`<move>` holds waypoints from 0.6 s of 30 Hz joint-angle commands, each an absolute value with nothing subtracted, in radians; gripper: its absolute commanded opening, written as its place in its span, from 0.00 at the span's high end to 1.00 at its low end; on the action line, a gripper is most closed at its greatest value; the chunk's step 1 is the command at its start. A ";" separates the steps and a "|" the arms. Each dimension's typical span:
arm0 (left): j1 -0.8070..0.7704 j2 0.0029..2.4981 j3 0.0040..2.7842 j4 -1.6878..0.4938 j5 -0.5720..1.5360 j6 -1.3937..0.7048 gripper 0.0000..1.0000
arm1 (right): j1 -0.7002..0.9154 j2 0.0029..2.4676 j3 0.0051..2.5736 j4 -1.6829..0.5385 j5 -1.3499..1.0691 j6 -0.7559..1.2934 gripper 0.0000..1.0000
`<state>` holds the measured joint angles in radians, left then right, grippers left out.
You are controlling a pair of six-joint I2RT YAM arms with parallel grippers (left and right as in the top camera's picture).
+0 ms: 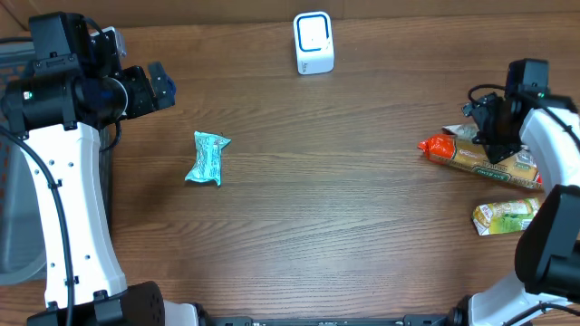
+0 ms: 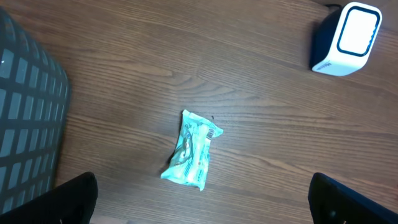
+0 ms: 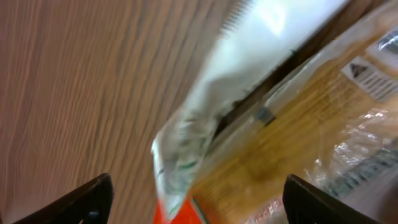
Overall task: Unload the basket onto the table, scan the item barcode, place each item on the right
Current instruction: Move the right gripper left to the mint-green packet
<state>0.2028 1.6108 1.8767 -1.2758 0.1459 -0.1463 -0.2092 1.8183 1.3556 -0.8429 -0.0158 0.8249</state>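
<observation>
A long tan packet with an orange end (image 1: 476, 156) lies flat at the right side of the table. My right gripper (image 1: 497, 145) hovers right over it. In the right wrist view the jaws stand wide apart, the right gripper (image 3: 199, 208) is open, and the packet (image 3: 261, 143) fills the space below, blurred. A white barcode scanner (image 1: 314, 43) with a blue-rimmed face stands at the back middle, also the scanner (image 2: 347, 38) in the left wrist view. My left gripper (image 1: 159, 86) hangs open at the back left, high above a teal packet (image 1: 208, 158).
A green and yellow packet (image 1: 506, 215) lies near the right edge, in front of the tan one. A grey mesh basket (image 2: 25, 124) stands off the table's left side. The teal packet (image 2: 194, 149) lies alone on the table below my left fingers (image 2: 71, 199).
</observation>
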 commanded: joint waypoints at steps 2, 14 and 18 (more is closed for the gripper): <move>0.202 1.608 1.893 -1.275 0.147 -0.123 0.00 | -0.183 1.732 1.501 -0.905 -0.156 0.577 0.12; 0.202 1.608 1.893 -1.275 0.147 -0.123 0.00 | 0.340 1.800 1.552 -0.715 -0.291 0.395 0.04; 0.202 1.608 1.893 -1.275 0.147 -0.123 0.00 | 0.506 1.918 1.621 -0.644 -0.271 0.391 0.00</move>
